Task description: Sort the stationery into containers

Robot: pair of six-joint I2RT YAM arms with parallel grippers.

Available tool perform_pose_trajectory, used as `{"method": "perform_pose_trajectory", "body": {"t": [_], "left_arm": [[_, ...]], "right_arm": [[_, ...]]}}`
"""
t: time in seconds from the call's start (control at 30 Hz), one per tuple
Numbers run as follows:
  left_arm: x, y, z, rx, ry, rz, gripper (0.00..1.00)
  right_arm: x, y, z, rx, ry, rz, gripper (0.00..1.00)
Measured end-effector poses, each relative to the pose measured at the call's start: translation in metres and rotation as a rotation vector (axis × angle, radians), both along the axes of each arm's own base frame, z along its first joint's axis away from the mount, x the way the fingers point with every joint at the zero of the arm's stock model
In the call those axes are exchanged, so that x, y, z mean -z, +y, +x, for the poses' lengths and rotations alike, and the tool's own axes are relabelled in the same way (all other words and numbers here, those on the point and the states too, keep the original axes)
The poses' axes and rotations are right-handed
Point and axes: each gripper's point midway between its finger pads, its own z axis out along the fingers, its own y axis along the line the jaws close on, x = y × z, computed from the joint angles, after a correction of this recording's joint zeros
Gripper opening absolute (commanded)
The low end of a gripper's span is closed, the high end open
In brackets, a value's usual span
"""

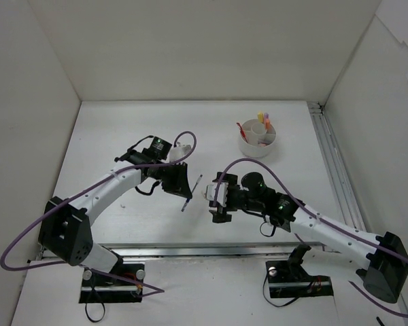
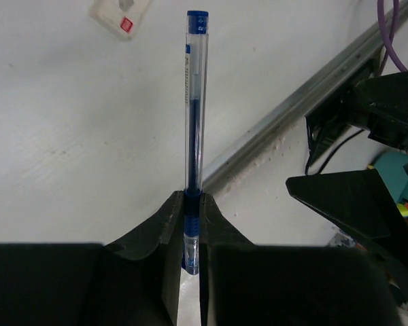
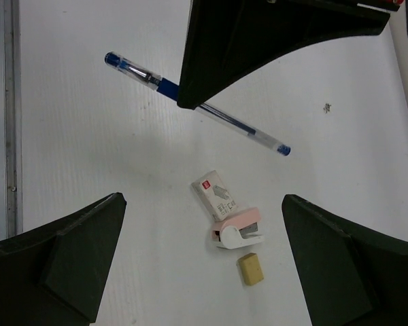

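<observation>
The left gripper pinches the blue pen tight near one end, up off the table; the right gripper gapes wide, holding nothing; I would move slow and keep the pen level on its way to the far white dish.

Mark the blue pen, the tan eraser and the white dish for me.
blue pen [image 2: 193,102], left wrist view, middle of clear barrel.
tan eraser [image 3: 251,268], right wrist view, top face.
white dish [image 1: 257,151], top external view, near outer wall.
</observation>
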Motion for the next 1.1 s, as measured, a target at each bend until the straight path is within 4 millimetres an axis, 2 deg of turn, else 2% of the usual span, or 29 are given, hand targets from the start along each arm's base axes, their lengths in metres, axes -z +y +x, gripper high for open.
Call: {"method": "perform_pose_trajectory", "body": {"t": [0.37, 0.57, 0.67, 0.7, 0.77, 0.8, 0.97, 1.0, 1.07, 1.1], "left_arm": [[-0.01, -0.022, -0.057, 0.119, 0.169, -0.061, 0.0], [-0.02, -0.022, -0.067, 0.142, 0.209, -0.059, 0.0], [-0.027, -0.023, -0.067, 0.145, 0.203, -0.064, 0.0], [-0.029, -0.024, -0.067, 0.149, 0.2, -0.065, 0.0], [-0.032, -0.024, -0.068, 0.155, 0.196, -0.066, 0.0], [-0.033, -0.025, -0.069, 0.159, 0.197, -0.065, 0.0], [-0.03, -0.023, -0.068, 0.16, 0.205, -0.052, 0.0], [-0.03, -0.023, -0.067, 0.159, 0.204, -0.052, 0.0], [-0.029, -0.024, -0.066, 0.161, 0.206, -0.049, 0.02], [-0.029, -0.024, -0.065, 0.163, 0.209, -0.048, 0.1]], "right_arm": [[0.014, 0.015, -0.004, -0.08, -0.036, -0.06, 0.98], [0.018, 0.027, -0.009, -0.155, -0.024, -0.068, 0.94], [0.022, 0.034, -0.011, -0.191, -0.01, -0.069, 0.82], [0.023, 0.037, -0.013, -0.204, -0.008, -0.07, 0.69], [0.026, 0.041, -0.013, -0.221, -0.008, -0.067, 0.5], [0.026, 0.044, -0.014, -0.23, -0.01, -0.065, 0.35], [0.036, 0.046, -0.023, -0.268, 0.025, -0.082, 0.1], [0.038, 0.045, -0.026, -0.276, 0.033, -0.086, 0.0], [0.041, 0.044, -0.03, -0.285, 0.048, -0.092, 0.0], [0.041, 0.044, -0.03, -0.285, 0.048, -0.093, 0.0]]}}
